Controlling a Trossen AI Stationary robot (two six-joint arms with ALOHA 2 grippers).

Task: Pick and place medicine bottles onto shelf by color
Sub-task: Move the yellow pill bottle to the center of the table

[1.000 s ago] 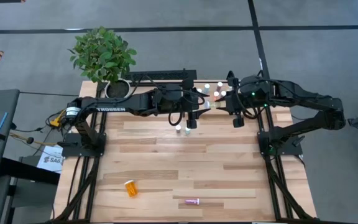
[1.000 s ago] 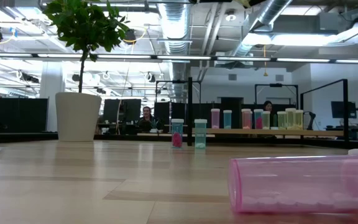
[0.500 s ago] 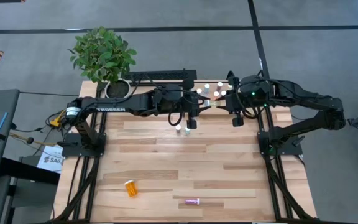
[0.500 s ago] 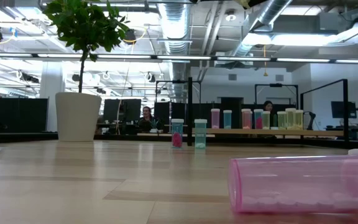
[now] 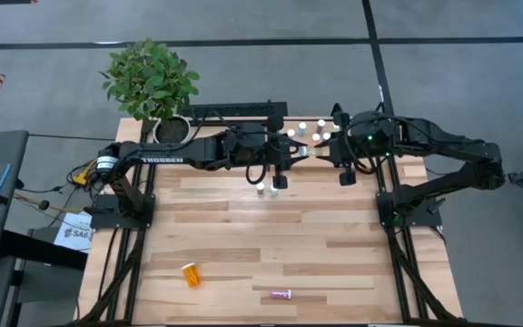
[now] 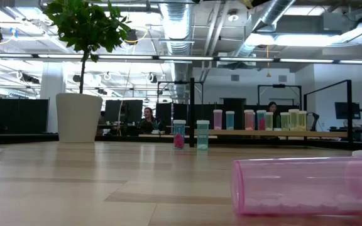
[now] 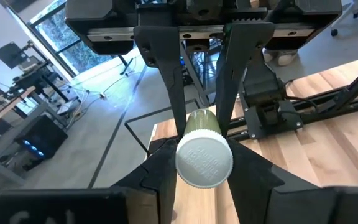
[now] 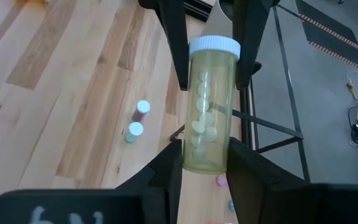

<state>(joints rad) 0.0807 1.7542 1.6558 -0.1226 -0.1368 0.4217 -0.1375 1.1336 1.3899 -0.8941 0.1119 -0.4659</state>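
The left tool closed, both tools (image 7: 201, 118) (image 8: 211, 62) gripping one yellow bottle (image 8: 207, 106) (mid-handover).

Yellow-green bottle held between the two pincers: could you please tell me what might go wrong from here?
1. The yellow-green bottle is in mid-air with the left pincer and right pincer both apparently closed on it; a mistimed release could drop it.
2. A pair of small bottles stands on the table below, so a fall might topple them.
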